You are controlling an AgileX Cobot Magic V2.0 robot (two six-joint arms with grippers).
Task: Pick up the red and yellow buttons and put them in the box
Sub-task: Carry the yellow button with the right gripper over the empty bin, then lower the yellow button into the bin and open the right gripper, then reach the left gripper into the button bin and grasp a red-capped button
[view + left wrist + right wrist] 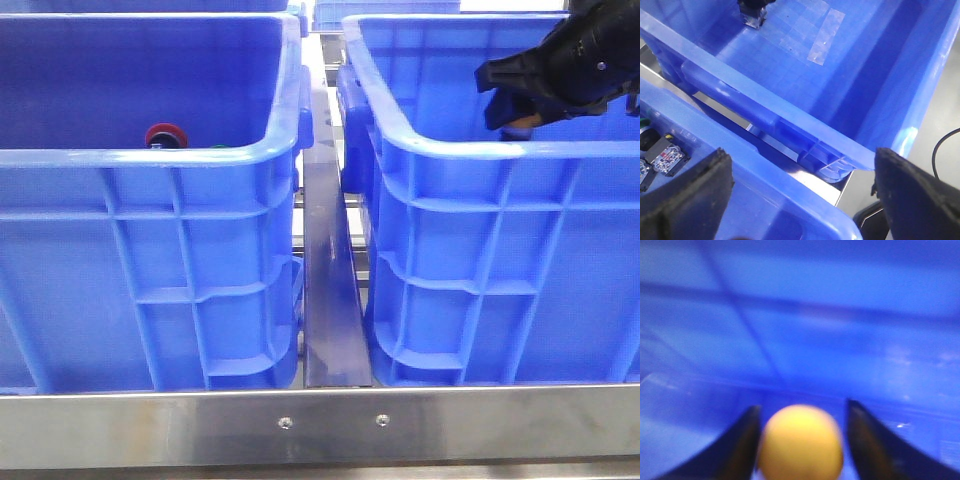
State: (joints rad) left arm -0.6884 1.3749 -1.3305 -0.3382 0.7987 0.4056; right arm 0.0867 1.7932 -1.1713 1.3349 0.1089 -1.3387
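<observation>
The red button (165, 134) lies inside the left blue crate (150, 230), just showing over its near rim. My right gripper (520, 100) is inside the top of the right blue crate (470, 230). In the right wrist view its fingers (740, 445) stand on either side of the yellow button (801, 442), which it holds above the crate floor. A bit of yellow also shows under the fingers in the front view (521, 124). My left gripper (800, 200) is wide open and empty above the left crate's rim (765, 195). It is out of the front view.
A metal rail (328, 280) runs through the gap between the two crates. A steel table edge (320, 425) crosses the front. Dark-and-metal parts (667, 157) and a small green piece (644, 122) lie in the left crate. Clear tape patches (812, 37) mark the right crate's floor.
</observation>
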